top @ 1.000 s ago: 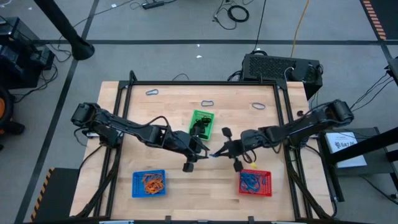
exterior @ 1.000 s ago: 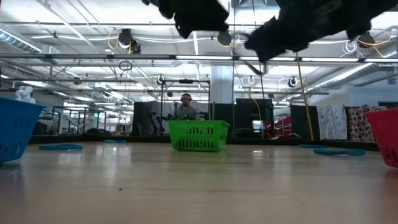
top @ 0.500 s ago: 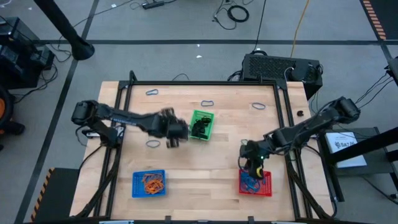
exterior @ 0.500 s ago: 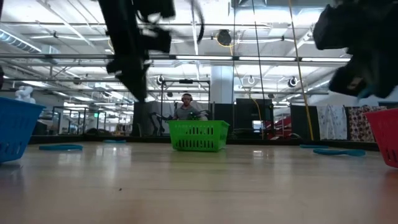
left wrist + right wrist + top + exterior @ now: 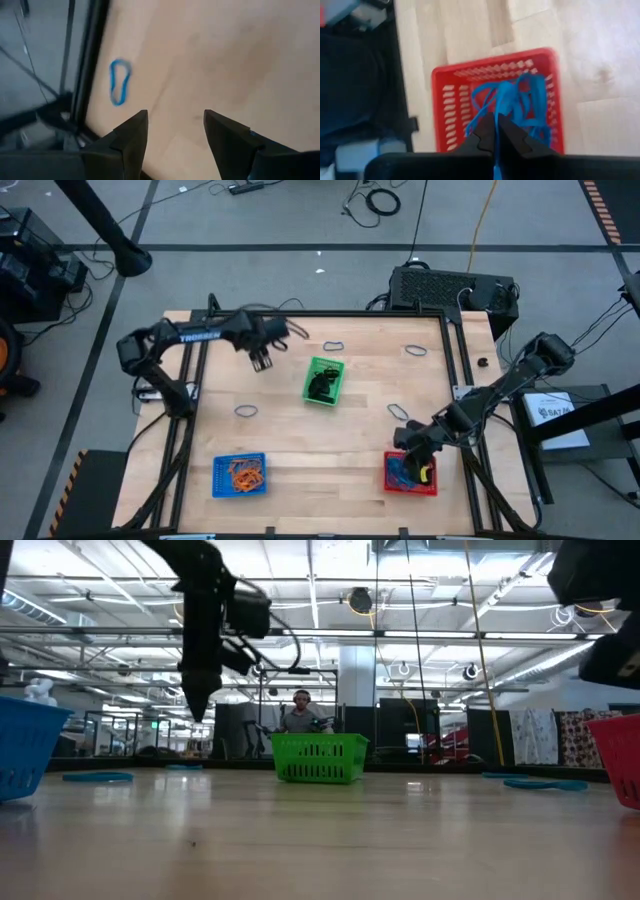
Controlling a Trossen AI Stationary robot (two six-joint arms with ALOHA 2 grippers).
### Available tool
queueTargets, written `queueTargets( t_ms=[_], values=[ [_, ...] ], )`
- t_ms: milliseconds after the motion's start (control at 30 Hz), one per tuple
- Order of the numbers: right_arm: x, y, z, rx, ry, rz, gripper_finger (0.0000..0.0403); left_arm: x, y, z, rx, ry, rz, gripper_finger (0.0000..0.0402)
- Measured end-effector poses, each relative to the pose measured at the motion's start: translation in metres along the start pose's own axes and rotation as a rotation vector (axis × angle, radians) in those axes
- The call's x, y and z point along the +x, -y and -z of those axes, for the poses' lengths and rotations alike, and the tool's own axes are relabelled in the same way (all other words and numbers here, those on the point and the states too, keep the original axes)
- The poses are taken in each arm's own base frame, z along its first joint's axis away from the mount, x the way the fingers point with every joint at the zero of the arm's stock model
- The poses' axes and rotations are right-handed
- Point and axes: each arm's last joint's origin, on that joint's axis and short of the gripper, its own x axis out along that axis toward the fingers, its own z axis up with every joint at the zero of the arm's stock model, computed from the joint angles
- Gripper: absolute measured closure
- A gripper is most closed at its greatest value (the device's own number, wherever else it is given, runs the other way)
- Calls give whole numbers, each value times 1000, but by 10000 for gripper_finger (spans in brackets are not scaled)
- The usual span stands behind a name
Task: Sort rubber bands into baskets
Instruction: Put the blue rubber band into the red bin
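The left arm reaches along the far side of the table, and the left gripper (image 5: pixel 262 361) hangs in the air with its two dark fingers (image 5: pixel 131 137) clearly apart and nothing between them. The right arm stretches from the right edge toward the near right part of the table, bent down at the wrist, and the right gripper (image 5: pixel 494 131) points downward. Its fingers (image 5: pixel 482 136) are pressed together, with a thin blue strand running between them.
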Motion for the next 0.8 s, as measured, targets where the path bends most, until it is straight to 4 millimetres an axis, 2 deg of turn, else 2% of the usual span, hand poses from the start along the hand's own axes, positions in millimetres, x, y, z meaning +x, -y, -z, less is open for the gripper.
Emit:
queueTargets(
  t_ms=[233,467,633,800],
  values=[
    [1,-1,4,-62,12,29,395,23,-53,4,-177,12,74,201],
    [1,4,12,-77,-35,113,324,39,-97,7,-390,103,41,201],
    [1,5,13,-82,-21,146,262,59,-113,11,-484,75,88,201],
    [1,5,12,-80,9,159,221,88,-111,10,-526,-16,141,201]
  ],
)
